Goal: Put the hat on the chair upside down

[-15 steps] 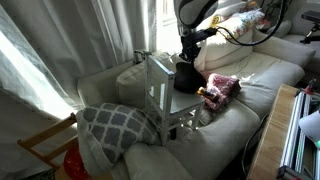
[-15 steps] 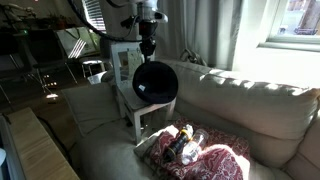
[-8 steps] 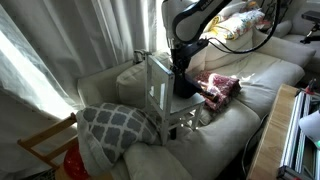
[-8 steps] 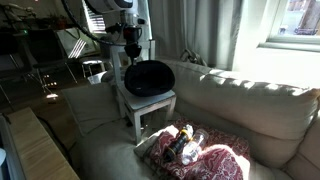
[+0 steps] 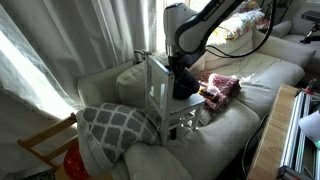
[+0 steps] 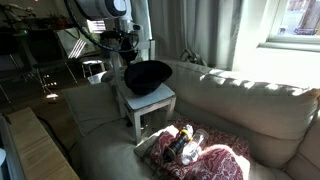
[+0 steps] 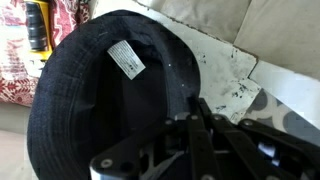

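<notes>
The black hat [image 5: 186, 86] lies on the seat of the small white chair [image 5: 158, 100] on the sofa. In the wrist view the hat [image 7: 95, 105] shows its inside with a white label, opening turned up, over the white seat [image 7: 228, 62]. My gripper [image 7: 197, 106] is shut on the hat's rim, at the side towards the chair back. In both exterior views the gripper [image 5: 178, 70] [image 6: 128, 62] stands just above the seat [image 6: 152, 104], with the hat [image 6: 148, 76] tilted under it, its rim held up.
A red-pink patterned cloth [image 5: 220, 86] [image 6: 195, 152] with a bottle lies on the sofa beside the chair. A grey patterned pillow [image 5: 115, 125] leans at the sofa's end. A bare wooden chair frame [image 5: 45, 145] stands on the floor. Curtains hang behind.
The arm has come down and moved towards the chair back. The hat, held up and facing sideways a second ago, now sits tilted on the seat, its rim still held.
</notes>
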Action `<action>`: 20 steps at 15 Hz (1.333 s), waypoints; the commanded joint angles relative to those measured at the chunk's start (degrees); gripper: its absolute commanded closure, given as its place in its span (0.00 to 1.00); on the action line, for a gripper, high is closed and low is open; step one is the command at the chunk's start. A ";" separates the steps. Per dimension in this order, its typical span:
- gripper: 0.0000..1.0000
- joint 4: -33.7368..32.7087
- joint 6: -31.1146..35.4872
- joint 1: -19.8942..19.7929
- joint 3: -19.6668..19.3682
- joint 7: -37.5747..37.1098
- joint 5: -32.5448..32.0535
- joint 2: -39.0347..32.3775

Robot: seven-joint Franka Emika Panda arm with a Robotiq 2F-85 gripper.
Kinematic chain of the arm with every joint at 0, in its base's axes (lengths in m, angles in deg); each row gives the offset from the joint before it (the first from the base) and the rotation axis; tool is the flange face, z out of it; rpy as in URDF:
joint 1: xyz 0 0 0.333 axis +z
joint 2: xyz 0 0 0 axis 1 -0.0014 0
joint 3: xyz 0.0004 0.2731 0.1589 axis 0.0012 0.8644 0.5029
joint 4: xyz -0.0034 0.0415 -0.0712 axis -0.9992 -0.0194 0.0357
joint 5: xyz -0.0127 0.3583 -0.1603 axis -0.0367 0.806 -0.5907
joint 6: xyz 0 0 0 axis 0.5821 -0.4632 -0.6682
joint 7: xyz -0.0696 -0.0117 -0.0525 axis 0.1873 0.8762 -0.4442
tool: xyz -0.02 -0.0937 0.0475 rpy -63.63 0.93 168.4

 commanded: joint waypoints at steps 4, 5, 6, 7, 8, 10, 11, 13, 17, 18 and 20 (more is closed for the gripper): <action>0.99 2.41 3.34 -2.83 1.97 8.18 3.78 0.83; 0.72 2.32 3.13 -3.03 2.04 8.70 4.12 0.94; 0.70 2.35 3.15 -3.27 2.11 9.29 4.53 1.15; 0.65 2.29 2.98 -3.55 2.29 10.01 5.06 1.30; 0.58 2.33 3.00 -3.86 2.53 10.72 5.70 1.50; 0.43 2.33 2.81 -4.29 2.86 11.90 6.54 1.81; 0.34 2.36 2.73 -4.54 3.02 12.53 7.02 1.92; 0.21 2.39 2.70 -4.86 3.11 13.36 7.57 2.01; 0.00 2.75 2.77 -5.18 1.96 13.75 6.17 3.02; 0.00 2.91 2.17 -5.63 1.44 14.14 5.75 3.75; 0.00 3.51 1.59 -7.05 0.92 15.94 5.83 5.70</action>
